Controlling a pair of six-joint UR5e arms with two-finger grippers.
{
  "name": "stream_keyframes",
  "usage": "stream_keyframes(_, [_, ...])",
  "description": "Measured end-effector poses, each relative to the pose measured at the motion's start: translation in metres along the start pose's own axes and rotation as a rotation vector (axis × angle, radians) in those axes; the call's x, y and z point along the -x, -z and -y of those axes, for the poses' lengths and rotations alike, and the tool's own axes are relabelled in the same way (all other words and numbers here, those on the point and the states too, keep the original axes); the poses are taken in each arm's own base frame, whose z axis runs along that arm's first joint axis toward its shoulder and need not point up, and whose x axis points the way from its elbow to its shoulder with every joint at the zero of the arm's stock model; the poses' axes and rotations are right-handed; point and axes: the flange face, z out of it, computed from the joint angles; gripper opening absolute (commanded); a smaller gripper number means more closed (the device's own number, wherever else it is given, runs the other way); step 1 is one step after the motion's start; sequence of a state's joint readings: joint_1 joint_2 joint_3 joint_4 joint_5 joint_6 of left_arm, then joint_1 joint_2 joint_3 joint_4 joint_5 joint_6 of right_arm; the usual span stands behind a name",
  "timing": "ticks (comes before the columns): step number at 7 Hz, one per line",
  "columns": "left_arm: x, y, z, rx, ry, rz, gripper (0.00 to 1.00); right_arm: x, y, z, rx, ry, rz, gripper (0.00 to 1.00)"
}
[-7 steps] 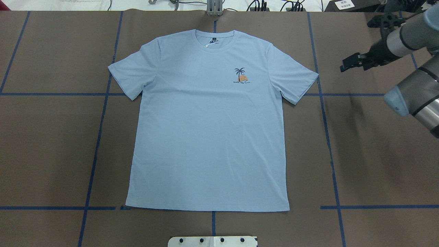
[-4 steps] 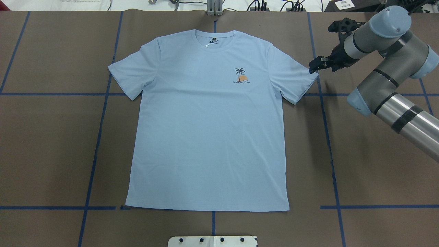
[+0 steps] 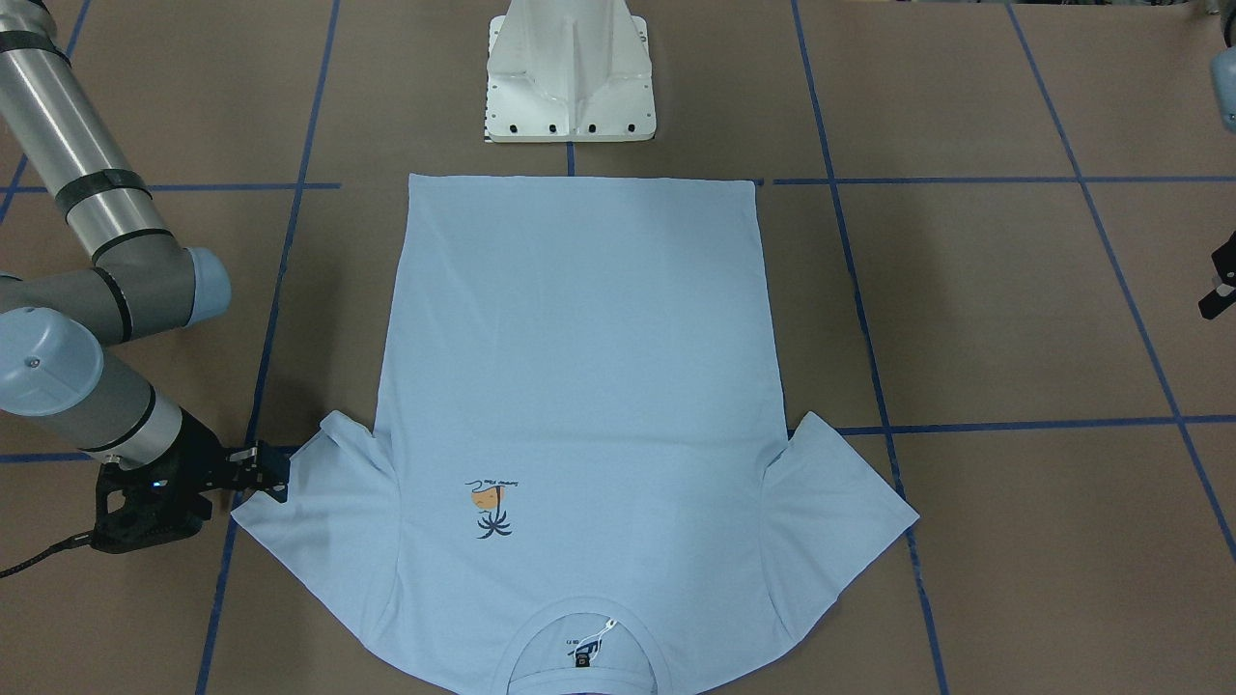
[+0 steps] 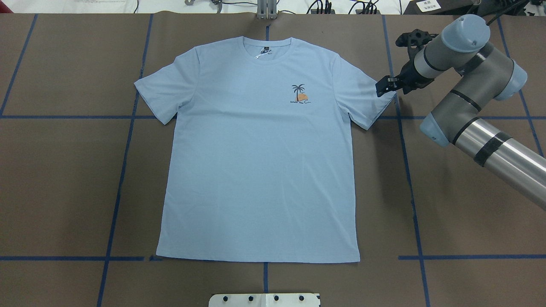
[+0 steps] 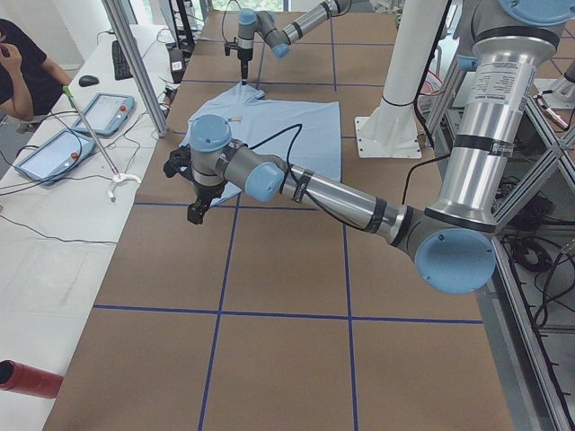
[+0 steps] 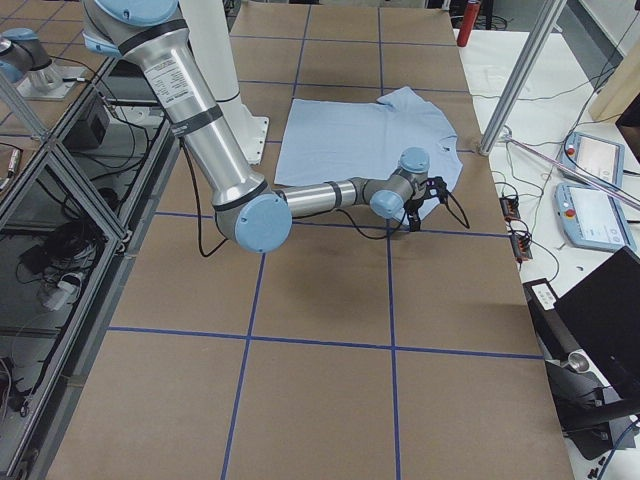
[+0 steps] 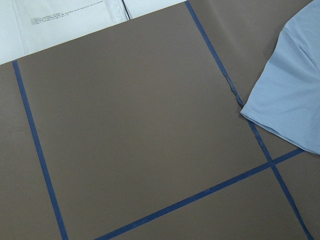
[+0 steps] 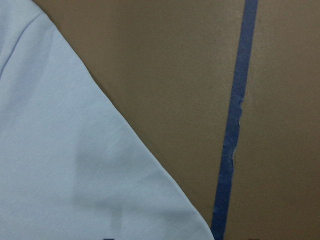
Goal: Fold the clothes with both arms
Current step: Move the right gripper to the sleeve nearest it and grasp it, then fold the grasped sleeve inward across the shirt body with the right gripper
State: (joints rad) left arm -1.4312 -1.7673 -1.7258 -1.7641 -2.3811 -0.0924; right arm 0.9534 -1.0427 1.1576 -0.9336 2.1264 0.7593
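The light-blue T-shirt (image 4: 260, 162) lies flat and face up on the brown table, collar at the far side, palm-tree print (image 4: 299, 94) on the chest. My right gripper (image 4: 381, 87) points down at the outer tip of the shirt's right-hand sleeve (image 4: 375, 100). In the front view (image 3: 272, 473) its jaws stand apart with the sleeve tip between them. The right wrist view shows the sleeve edge (image 8: 65, 165) just below. My left gripper (image 5: 195, 214) hangs over bare table well left of the shirt, and its jaws cannot be read. The left wrist view shows only a sleeve corner (image 7: 295, 90).
The white pedestal base (image 3: 570, 77) stands at the shirt's hem side. Blue tape lines (image 4: 123, 170) grid the brown table. A side bench with tablets (image 5: 108, 112), cables and a seated person (image 5: 22, 67) runs along the far edge.
My right arm has swung in from the right edge, and its gripper has moved left to the tip of the sleeve. The shirt has not moved.
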Motion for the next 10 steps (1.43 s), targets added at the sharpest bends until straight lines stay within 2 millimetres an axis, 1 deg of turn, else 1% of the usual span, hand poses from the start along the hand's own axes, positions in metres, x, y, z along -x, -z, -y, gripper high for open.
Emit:
stream_keyframes(1, [0.000,0.000,0.000,0.001,0.000,-0.001,1.00,-0.002,-0.002,0.000,0.004,-0.003,-0.004,0.86])
stream_keyframes(2, [0.000,0.000,-0.001,0.001,0.001,-0.001,1.00,-0.002,-0.004,0.000,0.006,-0.004,-0.006,0.79])
stream_keyframes(3, [0.000,0.000,-0.001,0.002,0.001,-0.001,1.00,-0.003,-0.005,0.000,0.007,-0.006,-0.008,0.57])
stream_keyframes(4, [0.001,-0.001,-0.002,0.002,0.002,-0.002,1.00,-0.004,-0.007,0.001,0.010,-0.008,-0.011,0.40])
stream_keyframes(6, [0.002,-0.002,-0.003,0.004,0.003,-0.002,1.00,-0.006,-0.008,0.000,0.014,-0.011,-0.014,0.00])
stream_keyframes(8, [0.003,-0.003,-0.003,0.007,0.006,-0.002,1.00,-0.006,-0.008,0.001,0.013,-0.010,-0.014,0.00])
stream_keyframes(9, [0.003,-0.003,-0.003,0.008,0.008,-0.002,1.00,-0.004,-0.005,0.002,0.007,-0.009,-0.008,0.00])
stream_keyframes(10, [0.004,-0.004,-0.003,0.009,0.009,-0.003,1.00,0.005,0.005,0.005,-0.008,-0.001,0.009,0.00])
